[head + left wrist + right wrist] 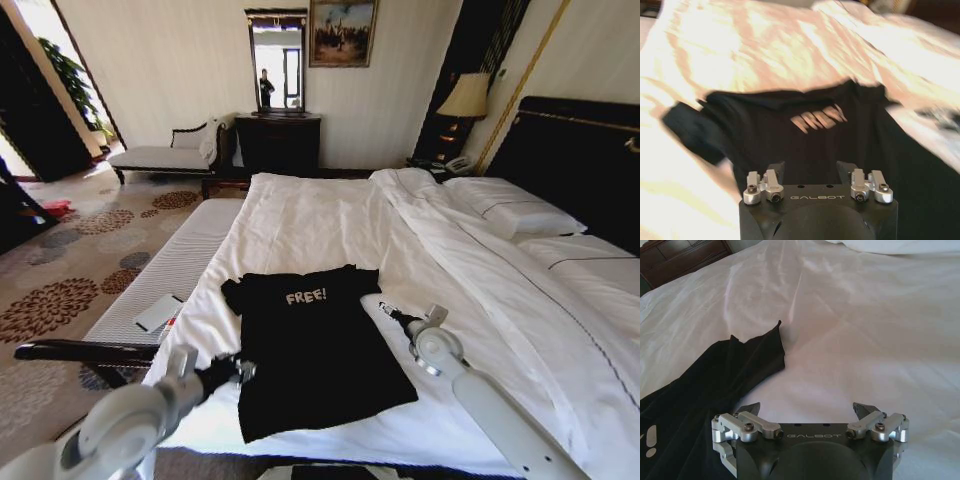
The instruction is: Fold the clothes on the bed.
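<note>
Black cotton T-shirt (315,345) w/ white "FREE!" lettering is lying flat, chest side up, on the white duvet (330,225) of the bed (560,330), near the foot end & left of the bed's centre line; collar end is pointing toward the far side of the room, hem toward the robot. Both sleeves are lying spread out; fabric is showing minor creases, no folds. Left gripper (243,371) is hovering at the shirt's left edge, about level w/ the lower body of the garment; in the left wrist view the gripper (810,167) is sitting just over the black fabric, jaws standing apart, nothing between them; contact w/ cloth can't be confirmed. Right gripper (385,310) is sitting just beside the shirt's right sleeve, over bare white duvet; in the right wrist view its jaws (807,409) are standing wide apart, empty, w/ the sleeve's edge (762,352) lying to one side & apart from the fingers. White pillows (510,205) are lying at the head end against the dark headboard (575,150). A striped bench (165,275) is standing alongside the bed's left, w/ a flat white item (158,312) on it; type can't be told. Dark dresser (277,140) w/ mirror is standing against the far wall.
</note>
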Robot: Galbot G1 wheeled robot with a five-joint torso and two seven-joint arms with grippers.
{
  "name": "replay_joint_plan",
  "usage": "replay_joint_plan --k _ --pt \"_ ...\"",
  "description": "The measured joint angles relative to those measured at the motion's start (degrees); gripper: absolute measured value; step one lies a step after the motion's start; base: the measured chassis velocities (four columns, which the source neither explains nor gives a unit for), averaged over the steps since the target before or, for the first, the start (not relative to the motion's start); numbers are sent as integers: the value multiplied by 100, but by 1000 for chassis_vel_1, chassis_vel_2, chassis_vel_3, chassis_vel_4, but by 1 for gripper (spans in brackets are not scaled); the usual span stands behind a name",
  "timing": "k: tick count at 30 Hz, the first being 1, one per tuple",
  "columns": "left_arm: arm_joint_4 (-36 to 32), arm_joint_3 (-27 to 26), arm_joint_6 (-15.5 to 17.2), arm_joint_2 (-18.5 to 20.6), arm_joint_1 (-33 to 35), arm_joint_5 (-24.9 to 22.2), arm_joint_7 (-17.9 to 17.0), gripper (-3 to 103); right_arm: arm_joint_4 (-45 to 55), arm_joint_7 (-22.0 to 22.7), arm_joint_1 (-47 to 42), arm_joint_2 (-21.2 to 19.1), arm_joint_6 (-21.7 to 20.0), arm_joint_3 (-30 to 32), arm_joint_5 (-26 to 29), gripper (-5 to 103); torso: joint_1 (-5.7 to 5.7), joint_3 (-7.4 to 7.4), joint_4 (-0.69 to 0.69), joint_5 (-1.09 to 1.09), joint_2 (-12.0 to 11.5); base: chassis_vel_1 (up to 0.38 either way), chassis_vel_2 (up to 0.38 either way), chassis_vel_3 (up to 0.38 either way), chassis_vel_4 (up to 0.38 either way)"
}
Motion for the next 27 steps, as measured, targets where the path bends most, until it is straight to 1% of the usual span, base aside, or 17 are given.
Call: replay_joint_plan --k 1,2,5,6,7,8,9,10,13,14,17,18,19,22,27 --pt "373 22 7 -142 -269 -61 41 70 20 -1 -2 7 4 13 -12 100 0 0 2 0 0 0 0 0 0" --pt "373 22 7 -142 -269 -61 41 70 20 -1 -2 7 4 13 -12 100 0 0 2 0 0 0 0 0 0" --pt "1194 76 29 -495 -820 -140 190 86 36 -72 1 33 66 44 -60 100 -1 0 4 -1 0 0 0 0 0" --pt "1454 108 38 -642 -1013 -185 222 86 34 -87 6 43 80 49 -67 100 -1 0 4 -1 0 0 0 0 0" --pt "1699 137 53 -806 -1189 -238 244 91 31 -94 18 54 87 50 -69 100 -1 0 3 -1 0 0 0 0 0" --pt "1699 137 53 -806 -1189 -238 244 91 31 -94 18 54 87 50 -69 100 -1 0 3 -1 0 0 0 0 0" --pt "1984 166 76 -1027 -1376 -308 279 96 24 -97 30 63 92 48 -70 100 0 0 4 -1 0 0 0 0 0" --pt "2212 180 91 -1210 -1500 -353 326 99 23 -98 39 66 95 41 -74 100 0 0 3 -1 0 0 0 0 0" --pt "2857 190 124 -1733 -1732 -392 511 100 30 -98 51 70 96 11 -77 100 0 0 2 1 -1 0 0 0 0" --pt "2857 190 124 -1733 -1732 -392 511 100 30 -98 51 70 96 11 -77 100 0 0 2 1 -1 0 0 0 0" --pt "3460 197 141 -2206 -1905 -361 706 100 25 -96 76 66 96 -10 -75 100 0 0 4 0 0 0 0 0 0" --pt "3460 197 141 -2206 -1905 -361 706 100 25 -96 76 66 96 -10 -75 100 0 0 4 0 0 0 0 0 0" --pt "3654 199 142 -2367 -1982 -352 749 100 12 -94 83 65 96 -13 -73 100 0 0 4 -1 0 0 0 0 0" --pt "4076 236 166 -2681 -2152 -248 837 100 -9 -91 92 60 93 -32 -69 100 0 0 2 1 0 0 0 0 0" --pt "4385 268 124 -2848 -2270 -38 990 100 -12 -88 92 44 87 -36 -64 100 0 -1 3 1 0 0 0 0 0"
